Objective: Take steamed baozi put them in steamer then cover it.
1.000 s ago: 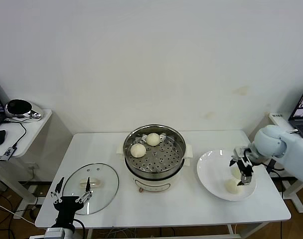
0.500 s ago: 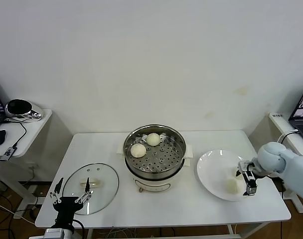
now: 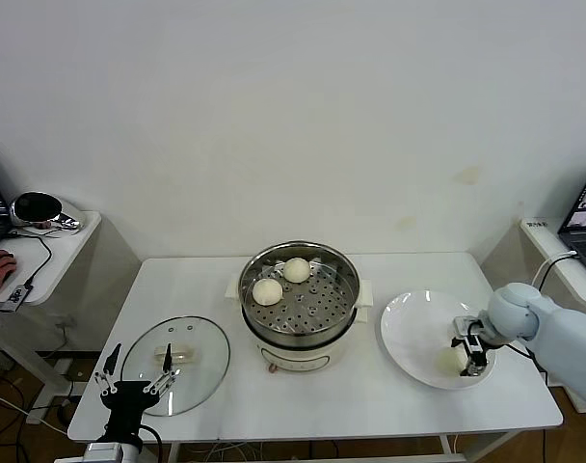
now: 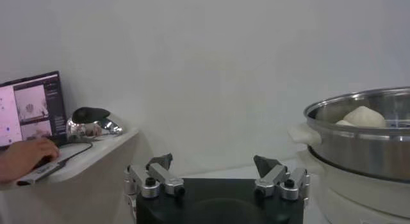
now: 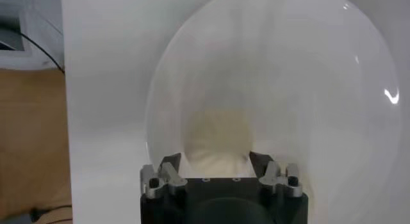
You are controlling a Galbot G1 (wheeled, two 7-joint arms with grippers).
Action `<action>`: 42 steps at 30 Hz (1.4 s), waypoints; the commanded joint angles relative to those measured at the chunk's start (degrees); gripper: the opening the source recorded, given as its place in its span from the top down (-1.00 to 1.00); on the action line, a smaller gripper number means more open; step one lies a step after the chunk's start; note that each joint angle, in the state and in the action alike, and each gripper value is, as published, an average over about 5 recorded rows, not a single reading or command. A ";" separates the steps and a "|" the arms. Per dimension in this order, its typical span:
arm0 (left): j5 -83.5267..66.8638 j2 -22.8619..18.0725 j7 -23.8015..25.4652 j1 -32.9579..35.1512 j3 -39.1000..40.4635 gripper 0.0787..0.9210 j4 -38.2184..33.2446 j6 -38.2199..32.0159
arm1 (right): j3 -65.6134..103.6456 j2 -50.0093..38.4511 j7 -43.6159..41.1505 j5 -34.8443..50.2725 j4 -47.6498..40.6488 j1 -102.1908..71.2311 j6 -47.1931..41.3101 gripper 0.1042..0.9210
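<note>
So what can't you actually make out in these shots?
- Right hand on the plate: whether it grips the baozi firmly; its own body hides the contact in the right wrist view.
- A fourth baozi: none visible; the arm may cover it in the head view.
- Steamer: cut off by the edge of the left wrist view.
- Left hand hangs open near the cover.

- No text, label, brand or number can be read on any object in the views;
- The laptop screen (image 4: 31, 108) on the side table shows only small windows; their content is too small to read.
</note>
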 commanded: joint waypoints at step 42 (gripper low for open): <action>-1.23 0.42 -0.14 -1.08 -1.28 -0.77 0.06 -0.53 | -31.21 34.39 -3.90 23.24 -2.12 48.60 17.53 -0.17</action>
